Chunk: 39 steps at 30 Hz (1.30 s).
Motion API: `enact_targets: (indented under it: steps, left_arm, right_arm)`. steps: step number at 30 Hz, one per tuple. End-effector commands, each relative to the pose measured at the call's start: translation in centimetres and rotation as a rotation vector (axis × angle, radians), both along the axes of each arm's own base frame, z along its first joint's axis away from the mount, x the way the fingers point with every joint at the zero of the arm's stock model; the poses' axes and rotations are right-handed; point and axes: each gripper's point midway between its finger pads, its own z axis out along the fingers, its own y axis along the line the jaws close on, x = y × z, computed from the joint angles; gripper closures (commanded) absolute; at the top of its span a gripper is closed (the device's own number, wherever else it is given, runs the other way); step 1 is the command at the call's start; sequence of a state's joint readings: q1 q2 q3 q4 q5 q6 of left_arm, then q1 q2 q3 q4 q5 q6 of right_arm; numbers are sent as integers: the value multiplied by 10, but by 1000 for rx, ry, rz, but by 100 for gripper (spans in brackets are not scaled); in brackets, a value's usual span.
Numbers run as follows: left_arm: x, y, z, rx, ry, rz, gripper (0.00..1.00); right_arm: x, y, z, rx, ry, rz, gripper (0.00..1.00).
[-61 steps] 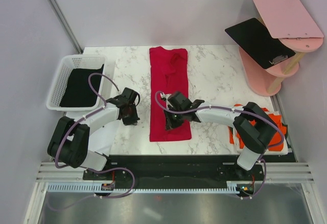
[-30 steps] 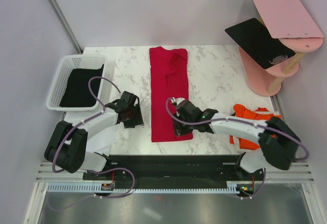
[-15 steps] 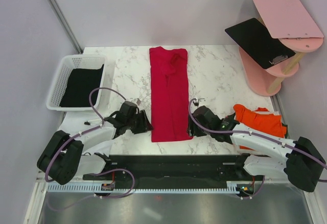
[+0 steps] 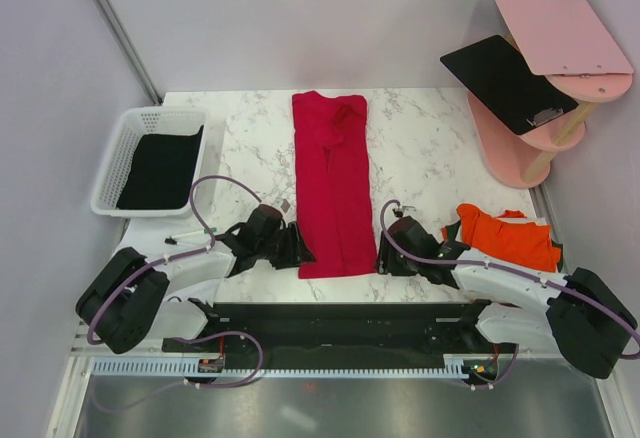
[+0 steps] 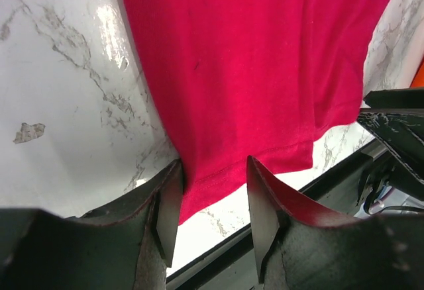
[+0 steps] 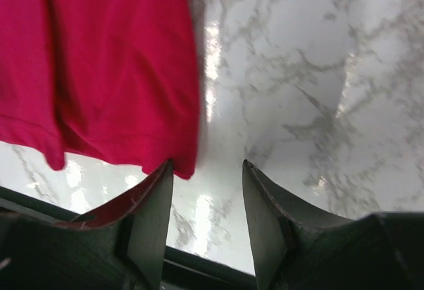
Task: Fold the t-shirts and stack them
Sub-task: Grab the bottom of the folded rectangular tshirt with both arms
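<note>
Your crimson t-shirt (image 4: 333, 183) lies flat on the marble table (image 4: 430, 148) as a long narrow strip, running from the far edge towards the arms, its collar end farthest from you. Your left gripper (image 4: 297, 248) sits low at the shirt's near left corner. In the left wrist view, the left gripper (image 5: 211, 184) has its jaws parted and the red hem lies on the table between them, not pinched. Your right gripper (image 4: 385, 255) is low at the near right corner. In the right wrist view, the right gripper (image 6: 207, 171) is also spread, with bare marble in the gap and the shirt's corner just beside one finger. An orange-red t-shirt (image 4: 510, 238) lies crumpled at the table's right side, and a black t-shirt (image 4: 160, 166) rests in the white mesh basket (image 4: 118, 143) on the left.
</note>
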<state>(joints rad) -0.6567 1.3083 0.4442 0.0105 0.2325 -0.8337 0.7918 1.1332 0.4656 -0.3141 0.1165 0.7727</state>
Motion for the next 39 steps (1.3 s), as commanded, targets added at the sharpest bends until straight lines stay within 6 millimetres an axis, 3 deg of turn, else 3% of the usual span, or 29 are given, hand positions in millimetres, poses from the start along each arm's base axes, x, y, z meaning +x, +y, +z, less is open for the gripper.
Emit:
enact_targets:
  steps: [1, 4, 6, 10, 25, 34, 37, 39]
  left_arm:
    - [-27, 28, -27, 140, 119, 31, 49]
    - [-29, 32, -25, 160, 120, 35, 47]
    - [-28, 37, -24, 187, 110, 44, 40]
    - [-30, 40, -23, 195, 114, 38, 38]
    - [-37, 40, -34, 211, 153, 12, 50]
    - [-43, 41, -40, 221, 180, 0, 61]
    - [-45, 43, -42, 226, 189, 6, 84]
    - [-46, 43, -43, 227, 194, 4, 94]
  right_arm:
    - [2, 24, -4, 134, 4, 5, 48]
    - [4, 27, -6, 154, -2, 0, 48]
    - [4, 28, -5, 157, 2, 2, 48]
    - [4, 29, 2, 171, -8, 1, 48]
    - [4, 23, 26, 181, -39, -12, 48]
    - [8, 37, 3, 193, 5, -4, 50]
    - [5, 44, 1, 223, 22, 18, 61]
    - [4, 47, 1, 232, 25, 33, 90]
